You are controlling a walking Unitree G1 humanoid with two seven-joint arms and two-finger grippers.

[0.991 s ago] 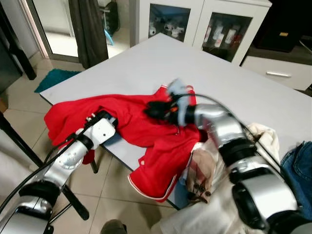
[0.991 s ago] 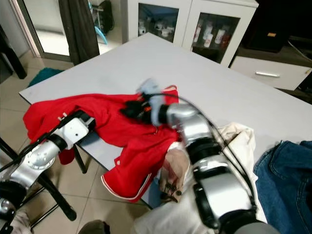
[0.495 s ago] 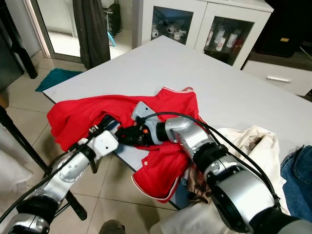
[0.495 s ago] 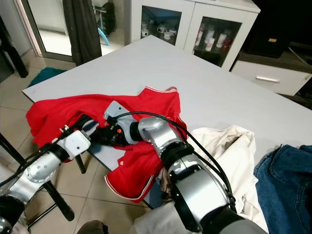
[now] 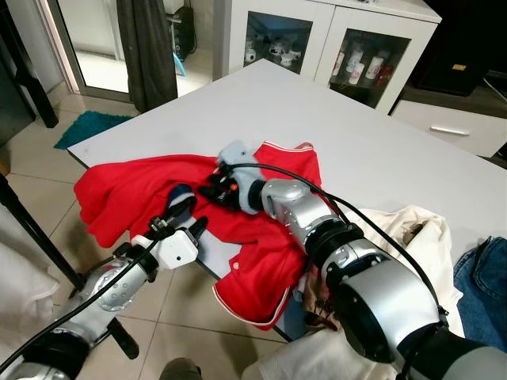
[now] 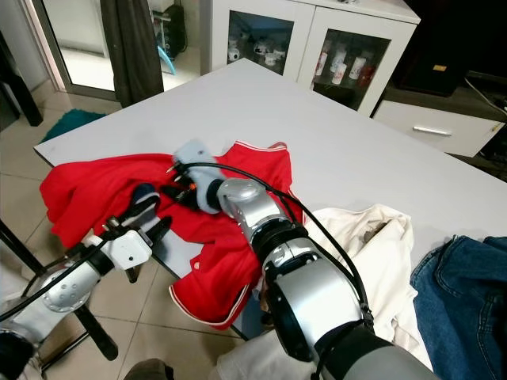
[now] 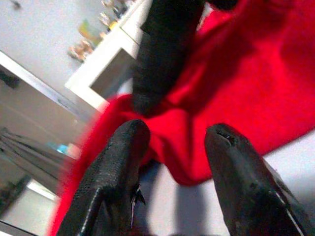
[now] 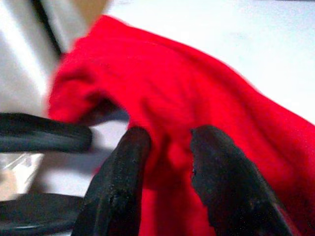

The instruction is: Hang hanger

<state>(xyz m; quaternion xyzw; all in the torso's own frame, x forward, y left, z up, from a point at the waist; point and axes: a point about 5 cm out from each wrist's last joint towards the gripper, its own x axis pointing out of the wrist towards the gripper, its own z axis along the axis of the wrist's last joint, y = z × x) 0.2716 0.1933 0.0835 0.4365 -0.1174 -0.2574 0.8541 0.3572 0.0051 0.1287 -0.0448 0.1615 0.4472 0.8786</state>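
Observation:
A red garment (image 5: pixel 127 186) lies crumpled on the grey table (image 5: pixel 317 103), with part of it hanging over the near edge. My right gripper (image 5: pixel 210 192) reaches across onto the garment's middle. In the right wrist view its fingers (image 8: pixel 118 191) stand slightly apart, open, against the red cloth. My left gripper (image 5: pixel 198 211) hovers at the table's near edge just below the right one, open, holding nothing. Seen from the left wrist, its fingers (image 7: pixel 115 162) point at the red fabric (image 7: pixel 256 78). A small dark blue patch (image 5: pixel 181 192) shows beside the cloth between the grippers.
A cream garment (image 5: pixel 412 229) and blue jeans (image 5: pixel 485 273) lie at the table's near right. A white glass-door cabinet (image 5: pixel 317 47) stands behind the table. A black stand leg (image 5: pixel 36 229) crosses the tiled floor at left, with a teal mat (image 5: pixel 83 127) and dark curtain (image 5: pixel 146 47) beyond.
My right gripper swung left toward the table's near edge, then drew back across the garment. My left gripper came off the red cloth toward me, its fingers now showing open.

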